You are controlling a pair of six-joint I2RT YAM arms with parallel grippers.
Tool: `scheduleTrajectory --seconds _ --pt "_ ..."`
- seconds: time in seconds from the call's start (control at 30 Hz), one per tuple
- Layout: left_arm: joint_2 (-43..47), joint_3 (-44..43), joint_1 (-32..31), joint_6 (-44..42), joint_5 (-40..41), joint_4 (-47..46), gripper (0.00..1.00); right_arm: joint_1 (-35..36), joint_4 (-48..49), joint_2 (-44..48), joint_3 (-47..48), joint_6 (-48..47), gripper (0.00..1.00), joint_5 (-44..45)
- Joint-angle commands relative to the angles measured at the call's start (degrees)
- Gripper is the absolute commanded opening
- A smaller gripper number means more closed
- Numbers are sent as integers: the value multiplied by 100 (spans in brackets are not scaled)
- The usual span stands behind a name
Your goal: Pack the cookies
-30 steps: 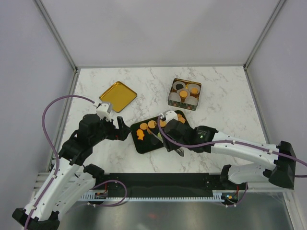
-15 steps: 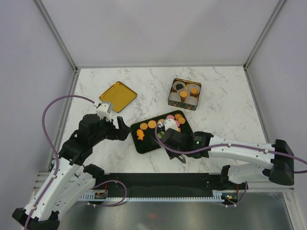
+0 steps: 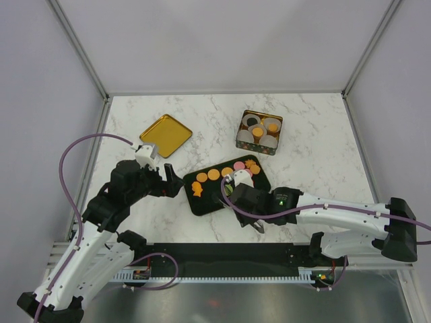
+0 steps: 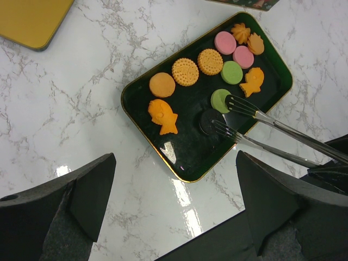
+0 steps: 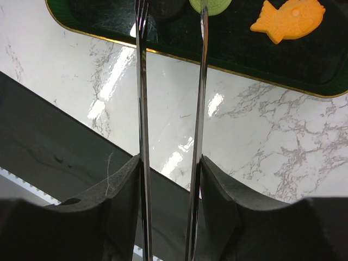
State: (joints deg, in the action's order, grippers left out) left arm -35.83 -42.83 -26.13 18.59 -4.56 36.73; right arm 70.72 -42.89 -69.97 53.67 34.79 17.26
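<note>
Cookies: we count twelve lying flat in the black tray (image 4: 180, 175). Two matter now, the round black cookie (image 4: 207, 120) and the round green cookie (image 4: 219, 100), side by side but apart.
Tongs (image 4: 255, 112): one tip sits beside the black cookie and the other touches the green cookie's edge. The tips bracket the black cookie.
Right gripper (image 5: 170, 163): pinching the tongs' two arms partway together. The tips stand apart.
Bearing: both cookies lie straight ahead of the right gripper at the end of the tongs, black off the left tip and green off the right.
Long axis: both pieces are round, so we judge only a sideways shift is needed to centre one between the tips.
Nearer arm: the right; it alone holds a tool.
Left gripper (image 3: 168, 184): spread wide and holding nothing, with the tray just ahead of it.
Tin (image 3: 259, 132): holds the paper cups, well beyond the tray from the right gripper.
</note>
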Motion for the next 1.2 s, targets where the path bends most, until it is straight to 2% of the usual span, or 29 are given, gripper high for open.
scheduleTrajectory --seconds 0.0,1.17 --pt "15 -15 -24 145 104 -131 100 47 158 98 -32 90 52 -64" --pt "59 -15 -24 145 87 -131 100 135 334 -112 -41 143 54 -100"
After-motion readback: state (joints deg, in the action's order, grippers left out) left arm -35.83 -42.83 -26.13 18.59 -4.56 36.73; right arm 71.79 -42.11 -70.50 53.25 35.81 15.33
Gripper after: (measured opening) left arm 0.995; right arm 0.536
